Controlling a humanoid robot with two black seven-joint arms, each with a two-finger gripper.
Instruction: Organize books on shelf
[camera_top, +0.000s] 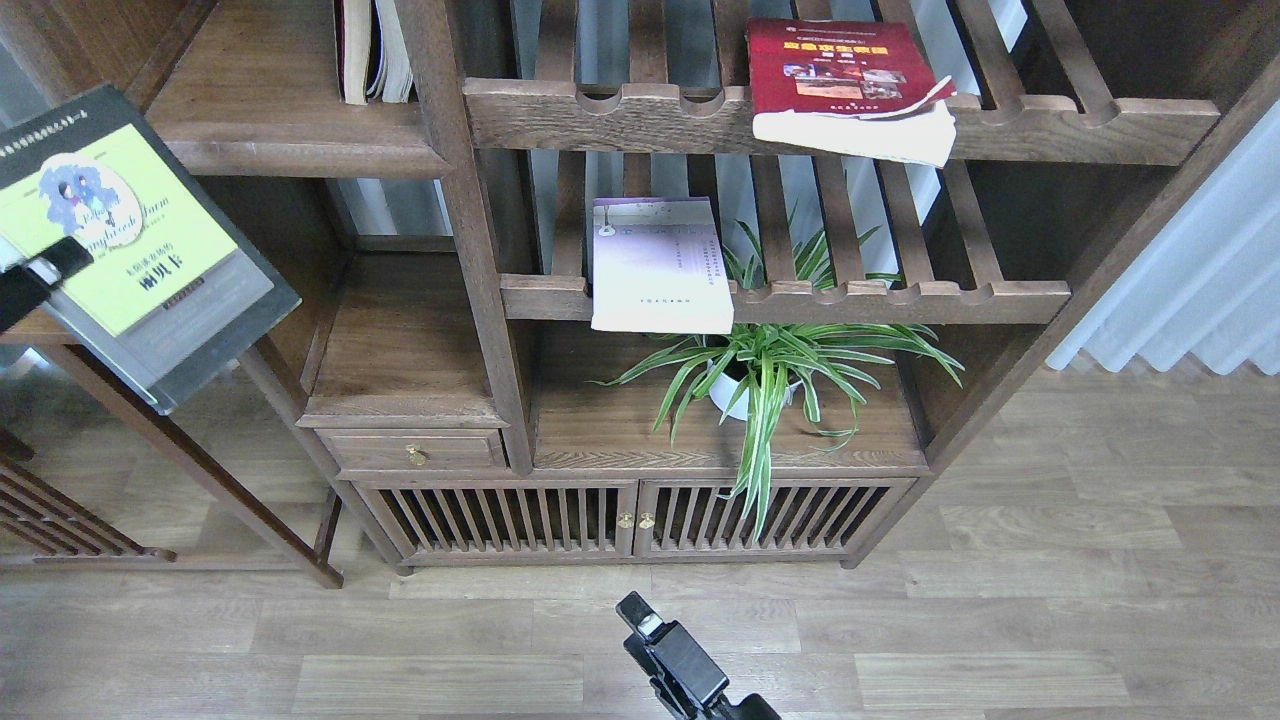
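Note:
My left gripper (45, 268) is shut on the yellow-green book with the dark grey border (140, 250), holding it flat in the air at the far left, just left of and below the solid dark-brown shelf board (290, 140). The thick red book (845, 85) lies on the upper slatted rack, hanging over its front rail. The pale lavender-white book (660, 265) lies on the lower slatted rack. My right gripper (640, 615) is low at the bottom centre, over the floor; its fingers cannot be told apart.
Upright books (372, 50) stand at the back right of the solid shelf. A potted spider plant (765, 365) sits under the lower rack. A small drawer (415, 450) and slatted cabinet doors (635, 515) are below. A side table leg (200, 465) stands at left.

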